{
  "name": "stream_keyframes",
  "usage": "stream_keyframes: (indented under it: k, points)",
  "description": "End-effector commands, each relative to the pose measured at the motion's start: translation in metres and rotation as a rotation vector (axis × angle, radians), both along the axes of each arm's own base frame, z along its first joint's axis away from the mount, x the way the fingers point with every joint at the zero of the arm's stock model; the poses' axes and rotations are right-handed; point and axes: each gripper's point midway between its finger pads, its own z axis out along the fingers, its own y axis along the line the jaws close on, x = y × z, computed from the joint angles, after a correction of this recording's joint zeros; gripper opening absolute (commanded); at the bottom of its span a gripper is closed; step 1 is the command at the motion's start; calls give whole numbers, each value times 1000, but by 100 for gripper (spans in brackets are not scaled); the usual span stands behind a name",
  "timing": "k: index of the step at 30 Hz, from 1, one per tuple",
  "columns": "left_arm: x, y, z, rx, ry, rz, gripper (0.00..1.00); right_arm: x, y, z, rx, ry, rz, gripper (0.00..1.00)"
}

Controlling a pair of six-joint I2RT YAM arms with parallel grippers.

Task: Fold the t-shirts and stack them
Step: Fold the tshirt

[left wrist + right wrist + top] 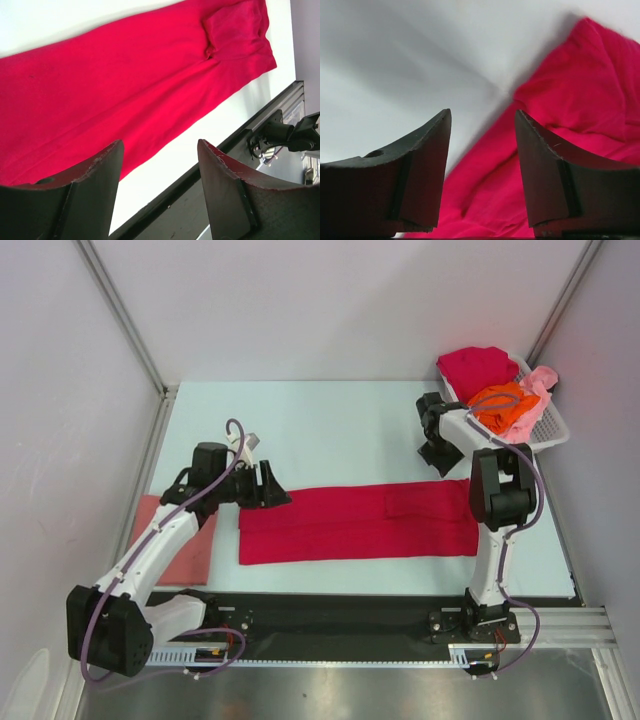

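Centre frame, the red shirt lies folded lengthwise. My left hand and right hand hover spread, empty. Likely next: pinch its ends, fold across.

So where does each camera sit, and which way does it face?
Top: above and behind, looking down on the table, both arms whole.
Left wrist: on the left arm, past its own fingers onto the red shirt.
Right wrist: same on the right arm, fingers over red cloth.
Shared: top and left wrist both show that shirt.

Lab robot cell: plain white panel walls, aluminium frame posts, mounting rail.
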Motion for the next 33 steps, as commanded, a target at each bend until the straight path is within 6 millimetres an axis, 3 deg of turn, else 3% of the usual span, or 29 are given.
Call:
stream_keyframes:
  k: [1,7,19,33]
  points:
    - [3,-2,5,-22,-48,-40,66,-21,-18,11,-116,57,-75,59]
    - [2,-2,3,-28,-37,-49,66,-32,-17,5,-143,103,-85,59]
    - [0,-1,-1,-27,-22,-52,66,-25,-22,-6,-167,92,-64,52]
    - [-1,2,-3,-31,-10,-44,67,-30,-18,-22,-161,127,-67,36]
